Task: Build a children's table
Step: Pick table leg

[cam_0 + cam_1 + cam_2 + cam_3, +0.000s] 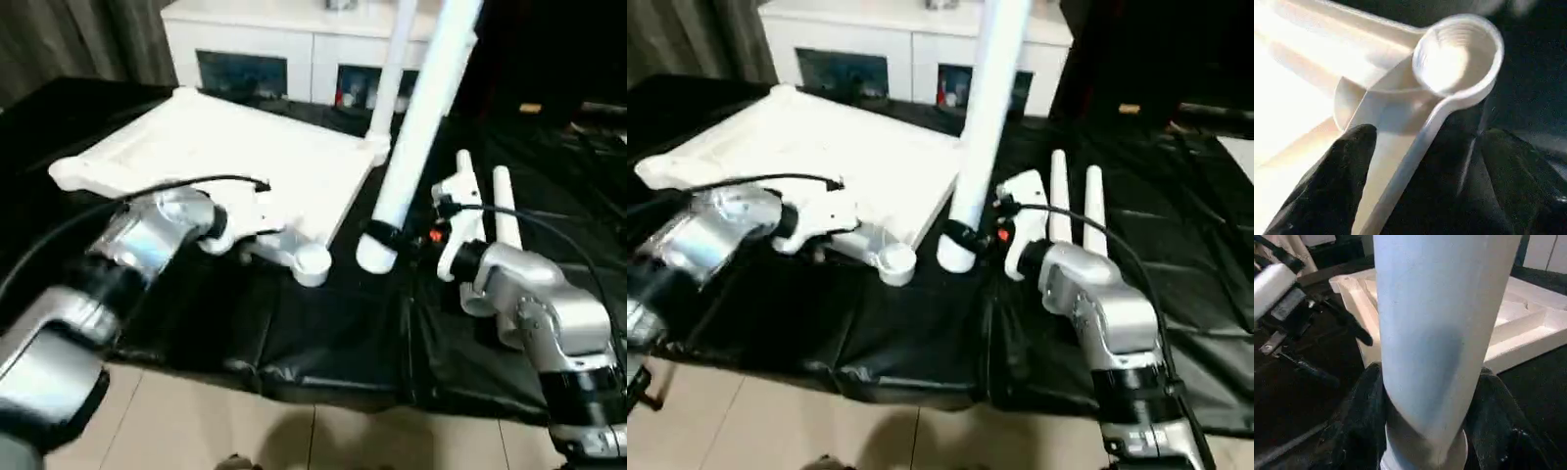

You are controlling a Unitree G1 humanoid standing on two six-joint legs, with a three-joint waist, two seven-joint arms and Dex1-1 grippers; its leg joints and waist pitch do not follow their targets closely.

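The white table top [245,147] lies upside down on the black cloth, its near corner socket [312,262] facing up. My left gripper [1430,132] is open, with one black finger [1337,181] on either side of the rim beside that socket. One leg [392,69] stands in the far corner socket. My right gripper [1430,374] is shut on a second leg [421,117], held nearly upright. The leg's lower end [375,253] hangs just right of the near socket. Two more legs [1058,196] [1094,206] lie on the cloth beside my right wrist.
A white cabinet with glass doors [284,44] stands behind the work surface. The black cloth [323,343] ends at the front edge, with tiled floor [245,431] below. A black cable [196,184] runs over my left forearm.
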